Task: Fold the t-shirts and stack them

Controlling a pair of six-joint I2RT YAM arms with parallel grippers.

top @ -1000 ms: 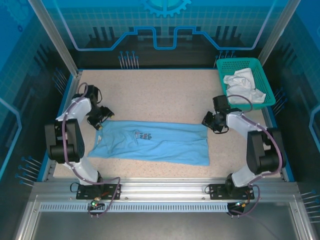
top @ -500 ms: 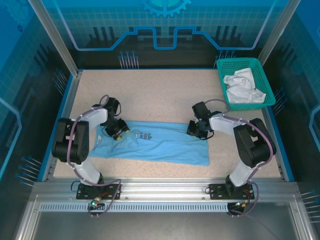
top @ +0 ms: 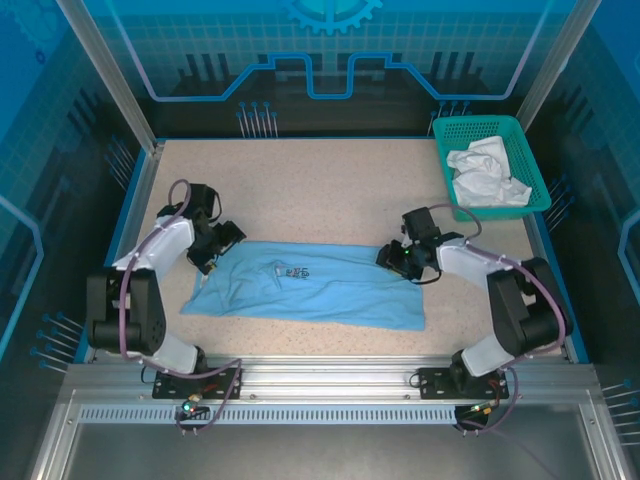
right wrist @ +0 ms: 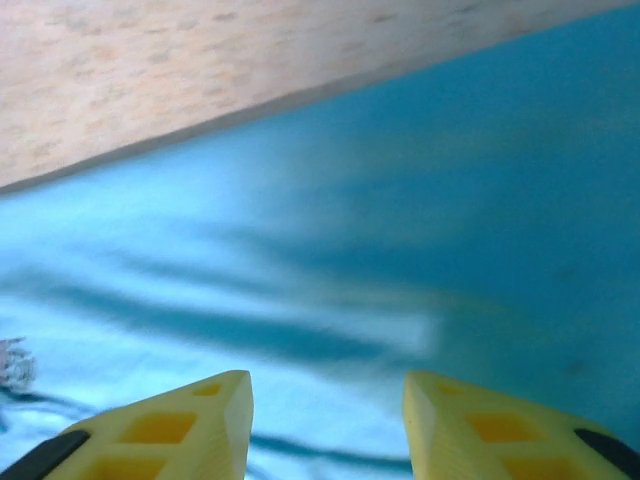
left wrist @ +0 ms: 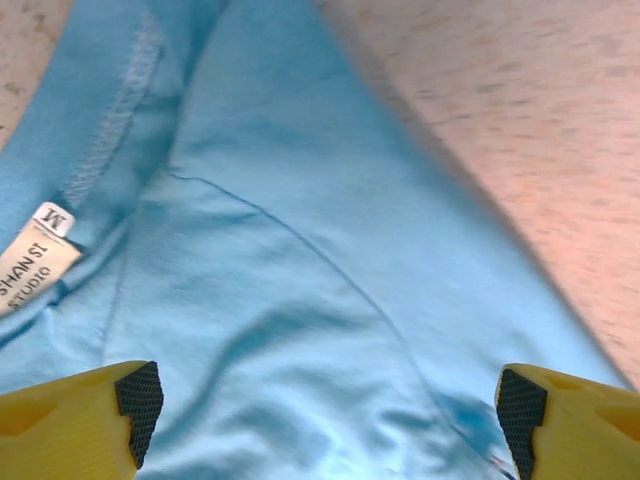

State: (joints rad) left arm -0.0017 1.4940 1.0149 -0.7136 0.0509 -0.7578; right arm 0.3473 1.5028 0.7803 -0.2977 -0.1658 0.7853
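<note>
The light blue t-shirt (top: 330,295) lies flat as a long strip across the table's middle, its small dark-and-red print (top: 292,270) facing up. My left gripper (top: 216,252) hangs open over the collar end; in the left wrist view its gripper (left wrist: 325,405) spreads wide above the blue fabric (left wrist: 300,250) near the neck label (left wrist: 30,265). My right gripper (top: 397,259) is at the shirt's upper right edge; in the right wrist view that gripper (right wrist: 325,410) is open over the blue fabric (right wrist: 380,230), nothing between its fingers. A white t-shirt (top: 485,172) sits crumpled in the basket.
The teal mesh basket (top: 478,121) stands in the back right corner. Speckled tabletop (top: 320,190) lies bare behind the shirt. Blue rails border the table on the left and right, and the metal frame (top: 320,385) runs along the near edge.
My left gripper has drawn back left toward the collar end and opened wider. The right gripper has shifted slightly right and opened. The shirt's left end lies about as wide as before.
</note>
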